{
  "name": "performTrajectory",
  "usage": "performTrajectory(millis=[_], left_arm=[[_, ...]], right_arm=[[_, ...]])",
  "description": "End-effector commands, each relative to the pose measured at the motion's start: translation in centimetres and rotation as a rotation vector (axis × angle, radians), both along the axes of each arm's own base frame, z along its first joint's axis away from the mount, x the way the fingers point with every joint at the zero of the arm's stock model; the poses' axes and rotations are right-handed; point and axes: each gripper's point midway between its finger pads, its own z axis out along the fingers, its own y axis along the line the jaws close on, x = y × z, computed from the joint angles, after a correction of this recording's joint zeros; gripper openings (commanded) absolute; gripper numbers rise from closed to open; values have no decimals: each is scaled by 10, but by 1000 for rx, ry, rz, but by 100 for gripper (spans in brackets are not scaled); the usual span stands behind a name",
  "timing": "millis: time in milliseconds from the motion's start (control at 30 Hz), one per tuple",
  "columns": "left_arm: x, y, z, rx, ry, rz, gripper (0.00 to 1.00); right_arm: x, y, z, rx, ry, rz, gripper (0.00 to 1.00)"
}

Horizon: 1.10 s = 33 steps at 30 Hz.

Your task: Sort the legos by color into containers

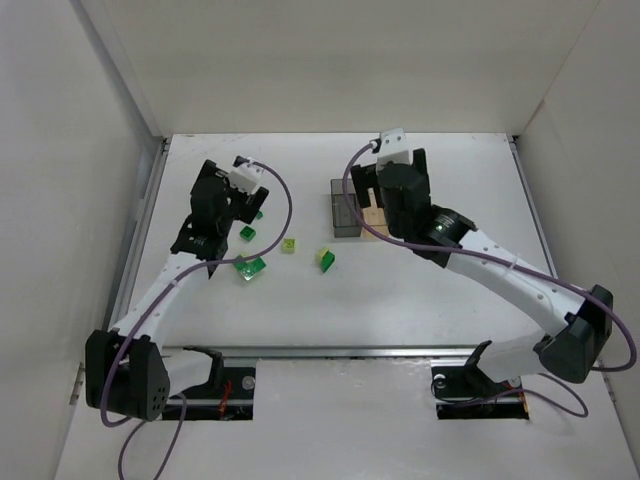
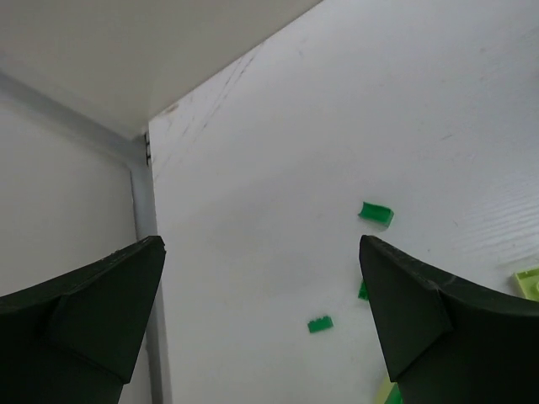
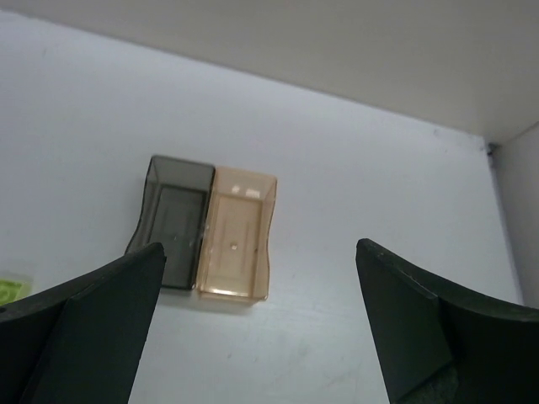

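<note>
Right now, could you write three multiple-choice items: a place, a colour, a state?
1. Right wrist view: the orange box is A) left of the grey box B) right of it, touching C) atop it.
2. The bricks are A) red B) blue C) green.
3. The right claw is A) open B) shut on a brick C) shut on a box.
1B: their walls meet. 2C: only greens show. 3A: it gapes wide, gripping nothing.

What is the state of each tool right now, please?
Left tool: open, holding nothing.
Right tool: open, holding nothing.
</note>
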Motion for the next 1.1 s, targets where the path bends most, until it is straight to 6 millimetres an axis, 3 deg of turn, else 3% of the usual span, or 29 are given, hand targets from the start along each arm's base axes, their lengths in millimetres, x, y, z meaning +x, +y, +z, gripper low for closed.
performTrajectory(millis=[0,33,67,167,233,267,300,333,367,400,433,500,567,667,900,1067], left_arm=[[1,29,30,-129,-117,237,100],[2,24,11,-117,-66,214,100],[2,20,6,-117,-47,189,100],[1,4,-38,-84,122,83,97],[12,-9,-50,-130,220,-7,94],[8,-9,-64,-154,309,-11,93],[17,-12,-52,-193,322,-24,93],[22,-15,-75,-214,418,-35,93],[23,-17,-84,-254,482,-54,93],[16,-19,-100,-255,578,-53,93],[28,-18,-112,-269,634,-38,93],[28,-15,-131,-289,716,-14,89],[31,-19,-148,-290,757,-29,87],[37,-16,-150,-255,736,-42,85],[7,-21,-173,-207,822,-116,81],[17,-11,-208,-139,898,-58,62]], right_arm=[[-11,5,-12,126,85,-23,100],[-14,27,-10,182,97,88,100],[-16,32,-17,178,116,116,100],[-13,40,-14,220,105,136,100],[-8,51,-16,193,117,169,100],[-8,59,-20,175,138,208,100],[-7,63,-17,167,142,225,100],[-5,68,-29,134,180,239,100],[-5,72,-33,130,191,250,100],[-6,75,-29,132,187,272,100],[-7,79,-32,137,194,295,100],[-5,90,-33,197,231,433,100],[1,87,-35,254,252,460,100],[16,72,-43,260,275,413,100],[27,60,-58,252,325,387,100],[33,59,-61,248,337,374,100]])
